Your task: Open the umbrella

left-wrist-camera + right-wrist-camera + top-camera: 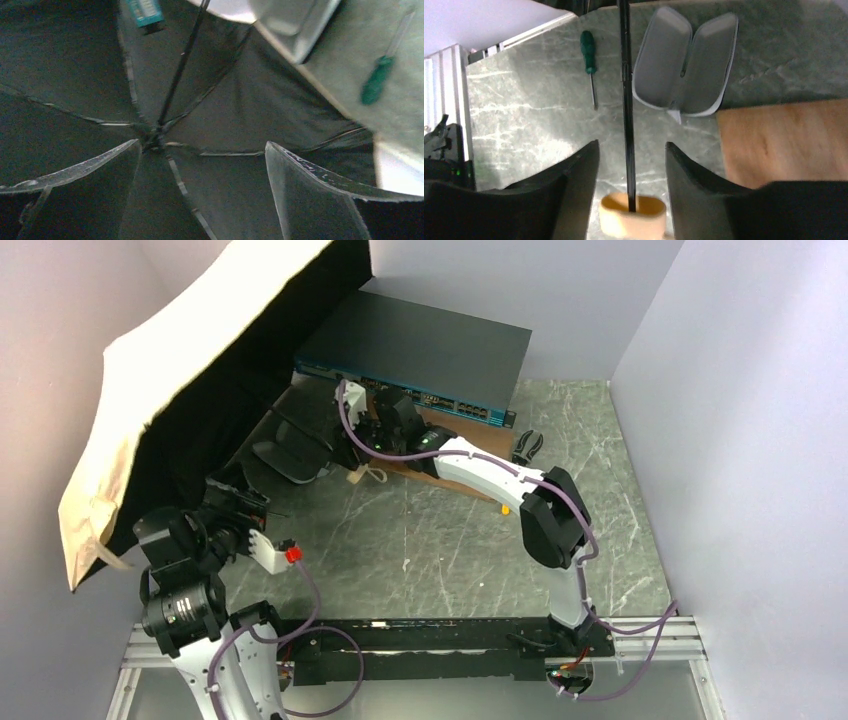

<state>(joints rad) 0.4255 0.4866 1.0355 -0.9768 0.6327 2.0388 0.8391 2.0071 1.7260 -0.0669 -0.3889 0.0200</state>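
The umbrella stands spread open at the left, its tan canopy tilted up over a black underside. In the left wrist view I see the ribs meet at the hub. My left gripper is wide open below that hub with nothing between its fingers; in the top view the left gripper sits under the canopy's edge. The thin black shaft runs down to the cream handle. My right gripper is open, and the handle lies loosely between its black fingers.
An open oval case with a grey lining lies on the marble table beside a green screwdriver. A wooden board lies to the right. The grey-teal network switch stands at the back.
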